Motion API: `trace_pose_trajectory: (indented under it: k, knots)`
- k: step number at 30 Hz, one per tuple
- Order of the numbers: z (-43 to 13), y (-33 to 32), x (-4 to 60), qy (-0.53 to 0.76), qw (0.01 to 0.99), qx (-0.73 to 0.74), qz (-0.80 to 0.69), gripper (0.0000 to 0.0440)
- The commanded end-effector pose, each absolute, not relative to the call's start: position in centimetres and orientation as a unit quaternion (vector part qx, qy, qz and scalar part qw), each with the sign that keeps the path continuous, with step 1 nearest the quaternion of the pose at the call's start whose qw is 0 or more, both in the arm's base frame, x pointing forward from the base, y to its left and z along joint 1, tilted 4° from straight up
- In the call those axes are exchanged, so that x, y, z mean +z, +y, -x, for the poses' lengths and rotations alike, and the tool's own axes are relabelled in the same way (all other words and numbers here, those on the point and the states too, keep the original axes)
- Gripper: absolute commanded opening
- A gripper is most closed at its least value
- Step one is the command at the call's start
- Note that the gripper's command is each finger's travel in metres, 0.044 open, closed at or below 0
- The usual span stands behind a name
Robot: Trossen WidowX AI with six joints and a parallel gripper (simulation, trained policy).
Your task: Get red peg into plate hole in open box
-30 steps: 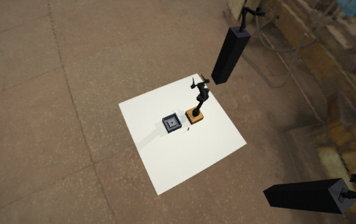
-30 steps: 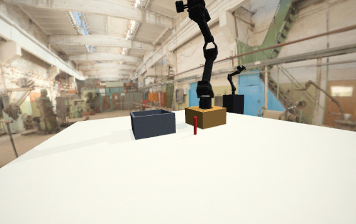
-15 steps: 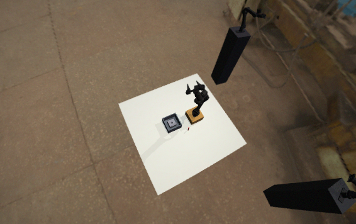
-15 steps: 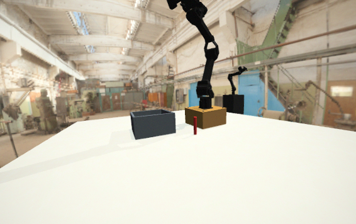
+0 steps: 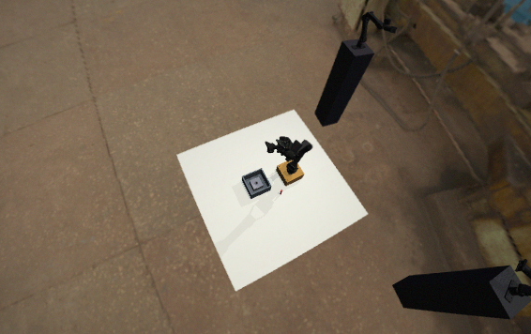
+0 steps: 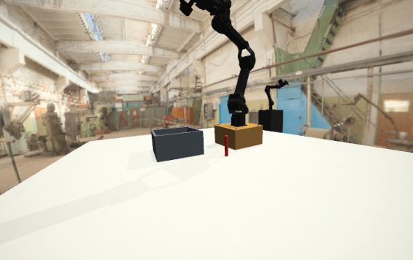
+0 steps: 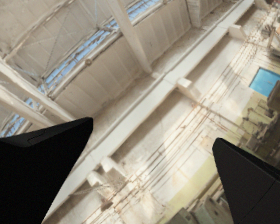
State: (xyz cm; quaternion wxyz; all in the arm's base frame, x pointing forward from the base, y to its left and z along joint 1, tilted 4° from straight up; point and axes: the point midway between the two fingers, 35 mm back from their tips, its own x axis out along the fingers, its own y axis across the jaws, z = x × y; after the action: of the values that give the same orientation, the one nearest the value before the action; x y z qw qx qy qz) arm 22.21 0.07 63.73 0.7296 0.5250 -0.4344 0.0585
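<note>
The red peg (image 5: 280, 191) (image 6: 226, 146) stands upright on the white table top, in front of the arm's base and beside the box. The open dark grey box (image 5: 261, 192) (image 6: 178, 146) stands to the left of the peg. At its bottom lies a lighter plate (image 5: 251, 186) with a dark hole near its middle; nothing red shows in it. My gripper (image 7: 155, 134) (image 5: 269, 146) is open and empty, raised high above the table and far from the peg. The wrist view shows only roof and wall between the spread fingers, neither peg nor box.
The arm stands on an orange-brown block (image 5: 287, 176) (image 6: 249, 137), close behind the peg. The box walls stand up around the plate. The white table top (image 5: 297, 225) (image 6: 231, 204) has the arm's shadow across it. Two dark pillars (image 5: 344, 82) (image 5: 457, 291) with other arms stand off the table.
</note>
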Motion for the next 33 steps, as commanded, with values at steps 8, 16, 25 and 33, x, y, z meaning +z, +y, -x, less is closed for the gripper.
trace_pose_trajectory:
  k: [8, 16, 25, 33]
  knots:
    - [-28.0, 3.0, 57.5, -0.292, 0.821, 0.031, -0.49, 0.044]
    - [-30.9, 5.5, 51.6, -0.164, 0.869, 0.015, -0.467, 0.044]
    - [-32.2, 8.6, 44.4, -0.012, 0.898, 0.003, -0.441, 0.044]
    - [-31.7, 10.8, 37.8, 0.122, 0.906, -0.013, -0.406, 0.044]
